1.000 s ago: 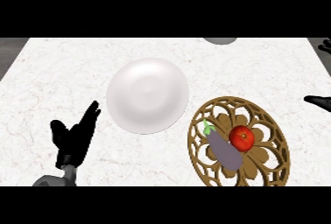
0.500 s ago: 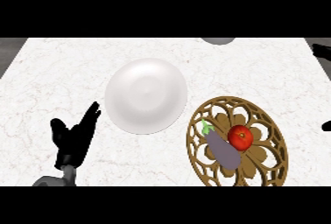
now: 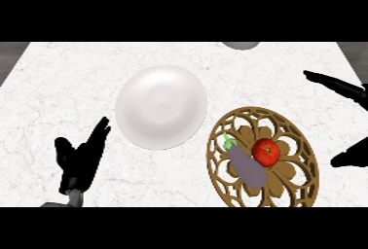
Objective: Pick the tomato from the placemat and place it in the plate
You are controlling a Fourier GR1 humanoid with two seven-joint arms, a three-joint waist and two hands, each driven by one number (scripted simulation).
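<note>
A red tomato lies on the brown openwork placemat at the lower right, touching a grey-purple eggplant to its left. The white plate sits at the middle of the counter, just left of the placemat. My right hand comes in from the right edge, open, its fingers stretched above the placemat's far right side and its thumb lower down beside the mat. It is apart from the tomato. At the lower left my left hand rests open, fingers up.
A grey round object peeks in at the counter's far edge. The white marble counter spreads to the left of the plate and behind it.
My right hand, barely showing at the right edge half a second ago, has come further into view with fingers and thumb spread beside the placemat. The left hand, tomato and plate have not moved.
</note>
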